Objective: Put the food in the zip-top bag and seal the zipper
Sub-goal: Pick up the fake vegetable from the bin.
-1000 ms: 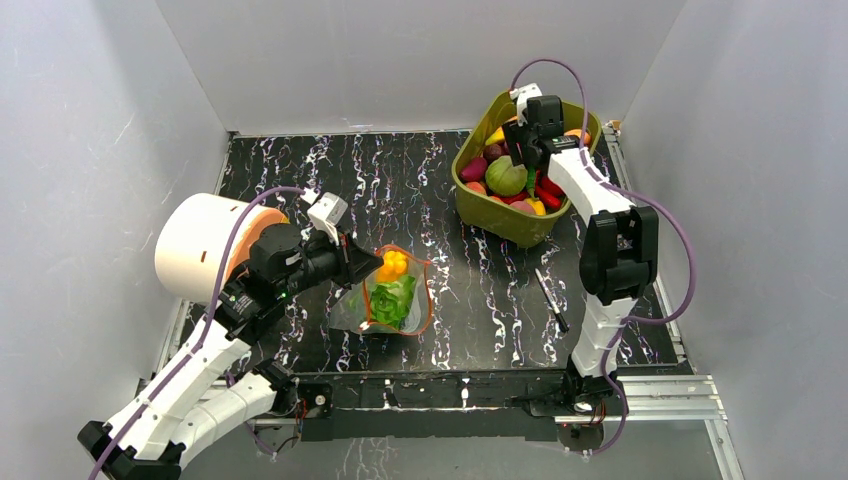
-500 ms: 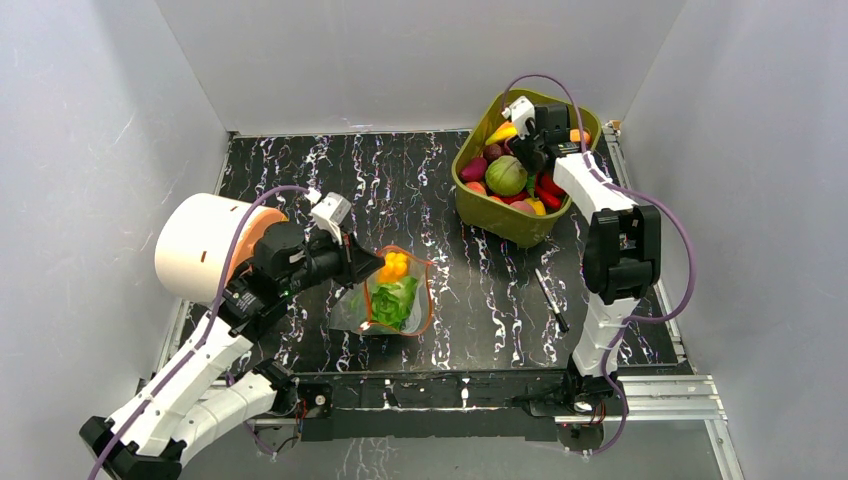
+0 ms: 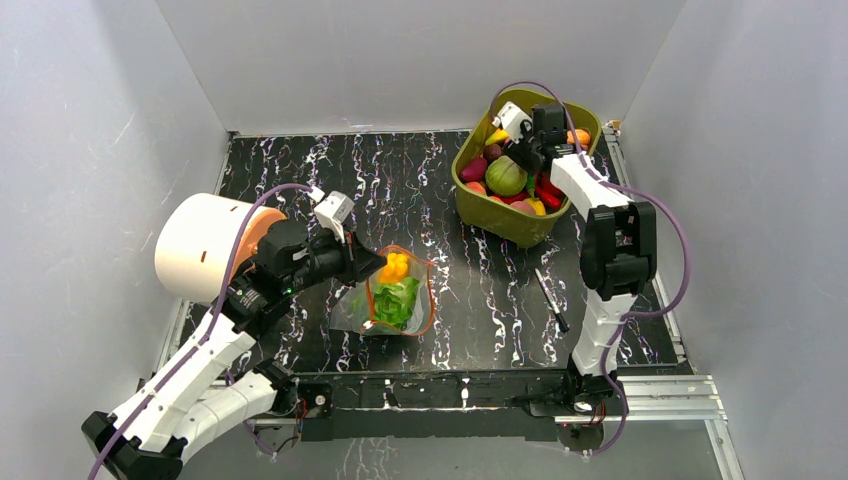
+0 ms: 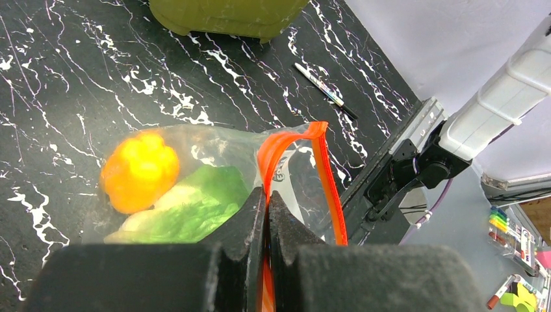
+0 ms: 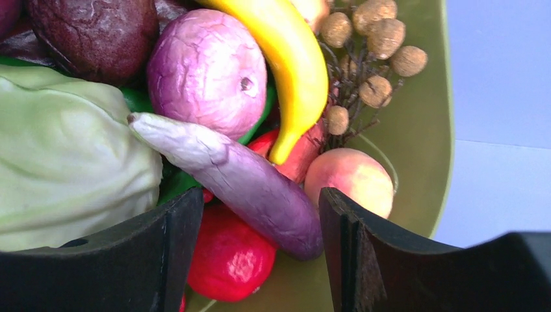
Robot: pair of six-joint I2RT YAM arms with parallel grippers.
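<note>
While clamped on the orange-red zipper (image 4: pixel 327 170) of the zip-top bag (image 3: pixel 398 300), props its mouth up off the table (image 3: pixel 300 170): left pincer (image 4: pixel 266 195), pressed together on the strip. Bag near the front middle of the table, yellow-orange pepper (image 4: pixel 140 170) and lettuce (image 4: pixel 195 205) inside. Right pincer (image 5: pixel 260 201) spread, low inside the olive tub (image 5: pixel 416 130), straddling a purple eggplant (image 5: pixel 240 175); contact with either finger unclear. Probably hollow plastic: light, stiff, smooth-skinned, apt to roll or squirt out of a grip near its tapered tip. Better taken across the thick middle. Lying beside a pale cabbage (image 5: pixel 65 162) and below a banana (image 5: pixel 292 58), so best lifted straight up. Bag thin and floppy, likely to sag once loaded; worth lowering in gently.
</note>
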